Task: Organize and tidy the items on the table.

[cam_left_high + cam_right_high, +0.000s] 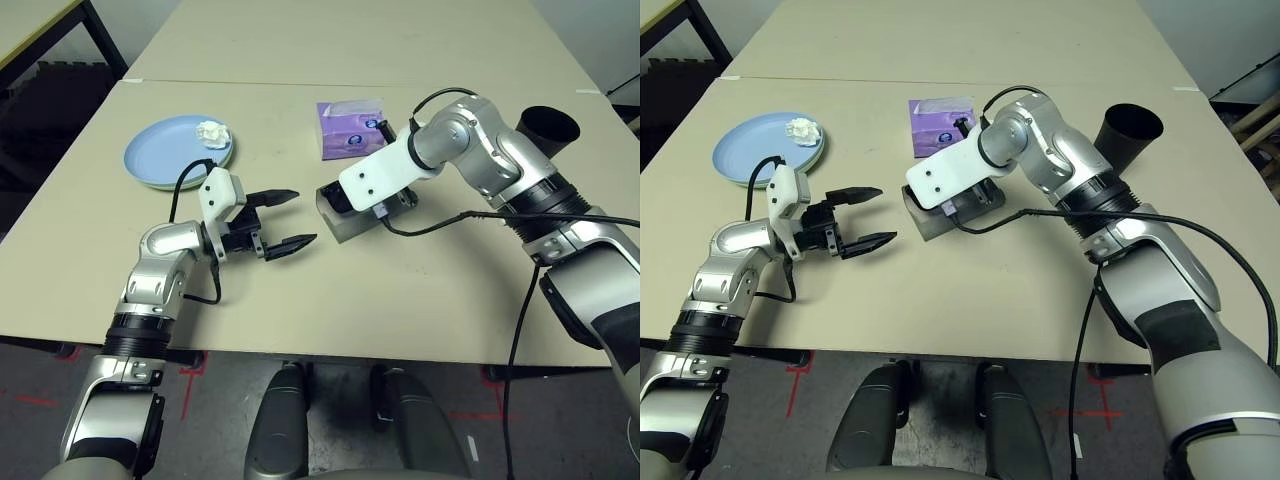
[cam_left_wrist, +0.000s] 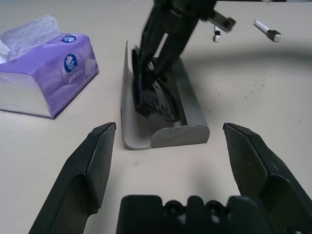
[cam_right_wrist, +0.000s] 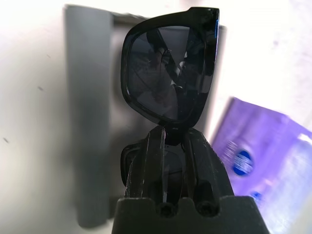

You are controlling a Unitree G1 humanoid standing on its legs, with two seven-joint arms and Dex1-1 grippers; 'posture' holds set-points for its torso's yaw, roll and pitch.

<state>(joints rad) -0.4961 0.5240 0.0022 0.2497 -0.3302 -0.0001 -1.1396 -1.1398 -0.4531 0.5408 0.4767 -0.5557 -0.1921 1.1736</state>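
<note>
My right gripper [image 3: 173, 132] is shut on the bridge of the black sunglasses [image 3: 168, 63]. It holds them just above the open grey glasses case [image 2: 165, 134], which lies mid-table [image 1: 345, 228]. My left gripper [image 1: 302, 218] hovers open just left of the case, nothing between its fingers [image 2: 95, 161]. The purple tissue box [image 1: 350, 128] sits just behind the case. At the far left a light blue plate [image 1: 170, 155] rests on a pale green one, with the crumpled tissue wad [image 1: 212, 132] on its right rim. A thin white pen [image 2: 267, 30] lies beyond the case. The black cup [image 1: 548, 128] stands far right.
The table [image 1: 400, 300] has bare beige surface along its front edge and at its right front. A second table adjoins at the back. My right forearm and its black cable reach across the right half, above the tabletop.
</note>
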